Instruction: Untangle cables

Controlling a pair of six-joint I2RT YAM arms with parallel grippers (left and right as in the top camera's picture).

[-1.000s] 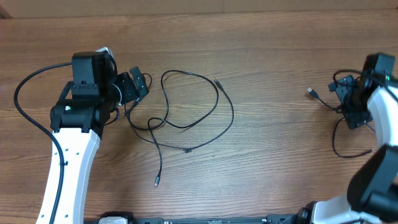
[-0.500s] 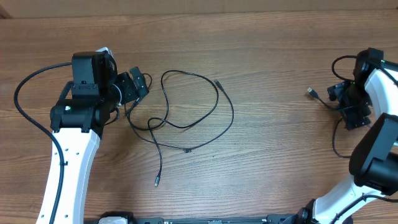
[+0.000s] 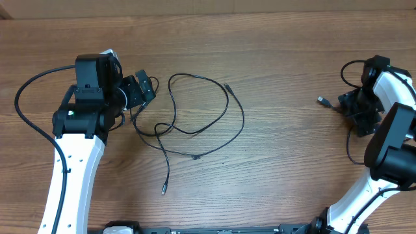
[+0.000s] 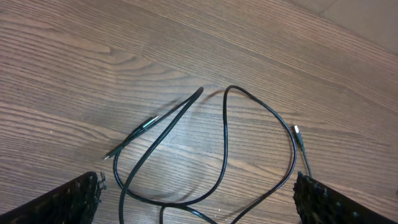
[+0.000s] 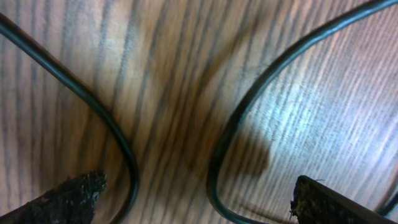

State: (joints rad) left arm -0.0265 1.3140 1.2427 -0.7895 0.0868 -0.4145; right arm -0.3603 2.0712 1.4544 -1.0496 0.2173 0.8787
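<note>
Thin black cables [image 3: 201, 110] lie in loose crossing loops mid-table, with one plug end [image 3: 227, 86] at the upper right of the loops and another [image 3: 164, 190] near the front. My left gripper [image 3: 142, 94] stands open at their left edge. In the left wrist view, the left gripper [image 4: 196, 205] has several strands [image 4: 225, 143] lying on the wood between its fingertips, ungripped. A separate cable [image 3: 351, 148] with a grey plug [image 3: 322, 100] lies at the far right. My right gripper [image 3: 359, 112] hovers open low over it, and in the right wrist view the right gripper [image 5: 199, 202] has two strands [image 5: 233, 134] between its fingertips.
The wooden table [image 3: 286, 175] runs across the whole view. Each arm's own thick black wire [image 3: 26, 91] arcs beside it. The right arm's white link [image 3: 396, 149] reaches over the table's right edge.
The right arm has brought its wrist down, low over the right cable, whose grey plug slid slightly left. The left arm and the centre cables have not moved.
</note>
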